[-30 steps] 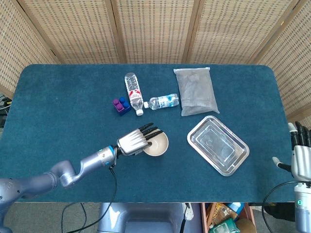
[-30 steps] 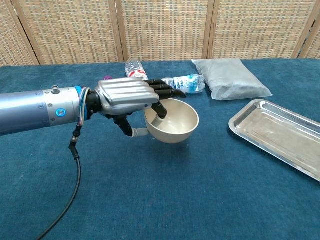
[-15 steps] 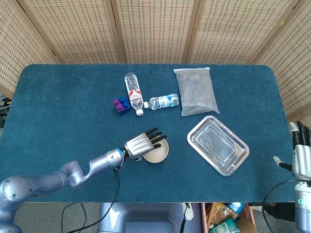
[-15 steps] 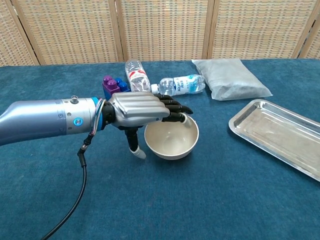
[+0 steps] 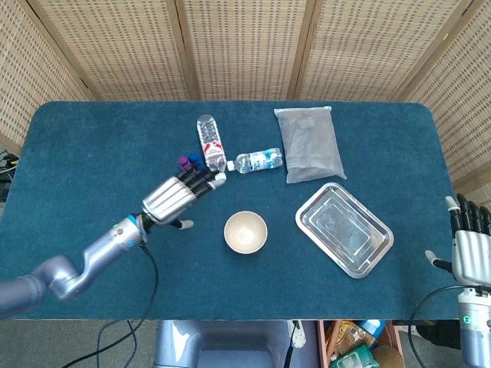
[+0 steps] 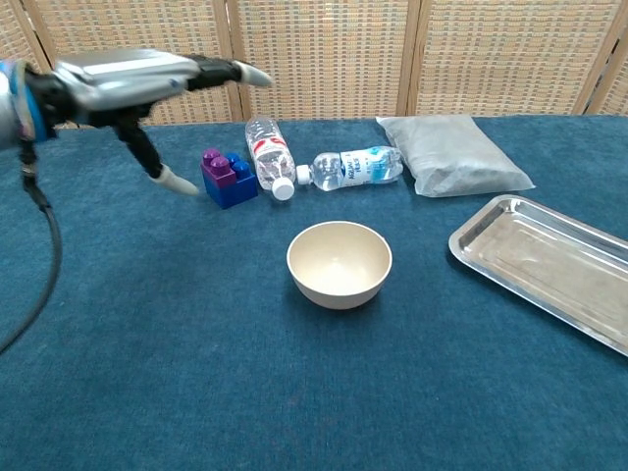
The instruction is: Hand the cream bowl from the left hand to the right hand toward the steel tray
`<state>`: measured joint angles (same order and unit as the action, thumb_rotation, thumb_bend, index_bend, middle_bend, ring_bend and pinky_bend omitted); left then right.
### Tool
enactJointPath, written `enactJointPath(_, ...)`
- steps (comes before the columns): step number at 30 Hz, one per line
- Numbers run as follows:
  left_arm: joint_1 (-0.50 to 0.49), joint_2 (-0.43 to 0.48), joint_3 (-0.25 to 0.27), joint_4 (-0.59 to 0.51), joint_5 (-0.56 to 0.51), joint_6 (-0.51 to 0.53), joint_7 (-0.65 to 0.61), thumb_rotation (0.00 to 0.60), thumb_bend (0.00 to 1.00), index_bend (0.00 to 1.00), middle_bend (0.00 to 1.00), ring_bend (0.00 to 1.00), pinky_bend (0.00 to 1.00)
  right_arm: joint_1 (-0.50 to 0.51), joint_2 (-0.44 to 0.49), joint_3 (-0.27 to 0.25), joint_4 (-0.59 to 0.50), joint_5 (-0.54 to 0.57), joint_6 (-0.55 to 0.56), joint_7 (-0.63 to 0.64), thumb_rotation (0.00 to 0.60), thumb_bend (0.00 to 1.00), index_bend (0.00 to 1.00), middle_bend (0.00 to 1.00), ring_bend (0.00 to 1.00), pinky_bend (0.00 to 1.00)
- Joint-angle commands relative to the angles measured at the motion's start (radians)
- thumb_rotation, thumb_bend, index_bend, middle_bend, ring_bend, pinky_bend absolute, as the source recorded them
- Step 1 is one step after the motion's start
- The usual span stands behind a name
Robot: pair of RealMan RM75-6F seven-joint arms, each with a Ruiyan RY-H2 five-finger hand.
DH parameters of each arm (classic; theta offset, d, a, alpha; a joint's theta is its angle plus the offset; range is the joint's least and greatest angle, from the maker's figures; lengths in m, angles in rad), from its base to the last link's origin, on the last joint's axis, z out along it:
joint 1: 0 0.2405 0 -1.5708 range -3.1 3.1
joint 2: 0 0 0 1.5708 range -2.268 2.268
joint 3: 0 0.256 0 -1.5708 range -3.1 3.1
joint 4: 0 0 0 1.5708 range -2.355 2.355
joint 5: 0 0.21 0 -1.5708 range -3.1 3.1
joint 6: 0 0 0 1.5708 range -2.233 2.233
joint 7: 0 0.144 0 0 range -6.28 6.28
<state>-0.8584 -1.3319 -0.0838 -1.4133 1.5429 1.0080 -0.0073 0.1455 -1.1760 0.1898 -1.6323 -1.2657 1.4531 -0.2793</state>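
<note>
The cream bowl [image 5: 245,231] [image 6: 340,263] stands upright on the blue table, left of the steel tray [image 5: 344,229] [image 6: 549,275], with nothing touching it. My left hand [image 5: 175,197] [image 6: 137,80] hovers raised up and to the left of the bowl, fingers stretched out flat and holding nothing. At the table's right front edge my right hand [image 5: 468,244] is held level, pointing forward with fingers apart, empty, far from the bowl; the chest view does not show it.
Two plastic bottles [image 5: 211,143] [image 5: 258,161] lie at the back centre beside purple and blue blocks [image 5: 189,163] [image 6: 227,174]. A clear bag [image 5: 309,142] [image 6: 451,153] lies behind the tray. Wicker screens stand behind the table.
My left hand let go of the bowl and pulled up and back to the left. The bowl now sits alone on the table. The right hand barely moved.
</note>
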Motion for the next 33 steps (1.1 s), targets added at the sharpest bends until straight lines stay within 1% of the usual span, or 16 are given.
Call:
enactJointPath(1,0.161,0.135,-0.016,-0.117,-0.131,0.153,0.05,0.6,0.0,0.0,0.0,0.0,0.0,0.017,-0.007,-0.004,-0.003,-0.009,-0.015,-0.021,0.6,0.0,0.0,0.0,0.0,0.0)
enactJointPath(3,0.229,0.178,-0.017,-0.144,-0.19,0.217,0.096,0.6,0.0,0.0,0.0,0.0,0.0,0.041,-0.011,-0.011,-0.002,-0.041,-0.038,-0.036,0.6,0.0,0.0,0.0,0.0,0.0)
enactJointPath(4,0.272,0.204,-0.02,-0.162,-0.245,0.249,0.121,0.6,0.0,0.0,0.0,0.0,0.0,0.067,-0.007,-0.02,-0.006,-0.073,-0.072,-0.034,0.6,0.0,0.0,0.0,0.0,0.0)
enactJointPath(5,0.317,0.226,-0.025,-0.184,-0.302,0.286,0.128,0.6,0.0,0.0,0.0,0.0,0.0,0.102,0.005,-0.03,-0.015,-0.113,-0.124,-0.027,0.6,0.0,0.0,0.0,0.0,0.0)
enactJointPath(7,0.366,0.252,-0.03,-0.232,-0.356,0.328,0.145,0.6,0.0,0.0,0.0,0.0,0.0,0.159,0.036,-0.047,-0.033,-0.168,-0.218,0.014,0.6,0.0,0.0,0.0,0.0,0.0)
enactJointPath(11,0.43,0.265,-0.041,-0.268,-0.406,0.369,0.107,0.6,0.0,0.0,0.0,0.0,0.0,0.274,0.072,-0.076,-0.054,-0.285,-0.381,0.116,0.6,0.0,0.0,0.0,0.0,0.0)
enactJointPath(14,0.453,0.266,-0.044,-0.262,-0.417,0.379,0.098,0.6,0.0,0.0,0.0,0.0,0.0,0.351,0.057,-0.082,-0.037,-0.363,-0.446,0.154,0.6,0.0,0.0,0.0,0.0,0.0)
enactJointPath(16,0.468,0.263,-0.048,-0.253,-0.427,0.386,0.096,0.6,0.0,0.0,0.0,0.0,0.0,0.42,0.023,-0.075,-0.017,-0.406,-0.503,0.156,0.6,0.0,0.0,0.0,0.0,0.0)
enactJointPath(19,0.477,0.261,-0.054,-0.249,-0.431,0.38,0.089,0.6,0.0,0.0,0.0,0.0,0.0,0.495,-0.026,-0.057,0.01,-0.407,-0.574,0.162,0.6,0.0,0.0,0.0,0.0,0.0)
enactJointPath(22,0.481,0.262,-0.061,-0.243,-0.42,0.37,0.081,0.6,0.0,0.0,0.0,0.0,0.0,0.576,-0.094,-0.03,0.039,-0.385,-0.65,0.154,0.6,0.0,0.01,0.0,0.0,0.0)
enactJointPath(25,0.484,0.259,-0.064,-0.235,-0.419,0.357,0.085,0.6,0.0,0.0,0.0,0.0,0.0,0.632,-0.156,-0.015,0.054,-0.379,-0.683,0.123,0.6,0.0,0.07,0.0,0.0,0.0)
enactJointPath(28,0.485,0.258,-0.07,-0.23,-0.421,0.344,0.084,0.6,0.0,0.0,0.0,0.0,0.0,0.664,-0.197,-0.01,0.071,-0.36,-0.706,0.088,0.6,0.0,0.09,0.0,0.0,0.0)
enactJointPath(33,0.49,0.259,-0.075,-0.23,-0.414,0.333,0.083,0.6,0.0,0.0,0.0,0.0,0.0,0.7,-0.256,-0.015,0.106,-0.332,-0.729,0.031,0.6,0.0,0.22,0.0,0.0,0.0)
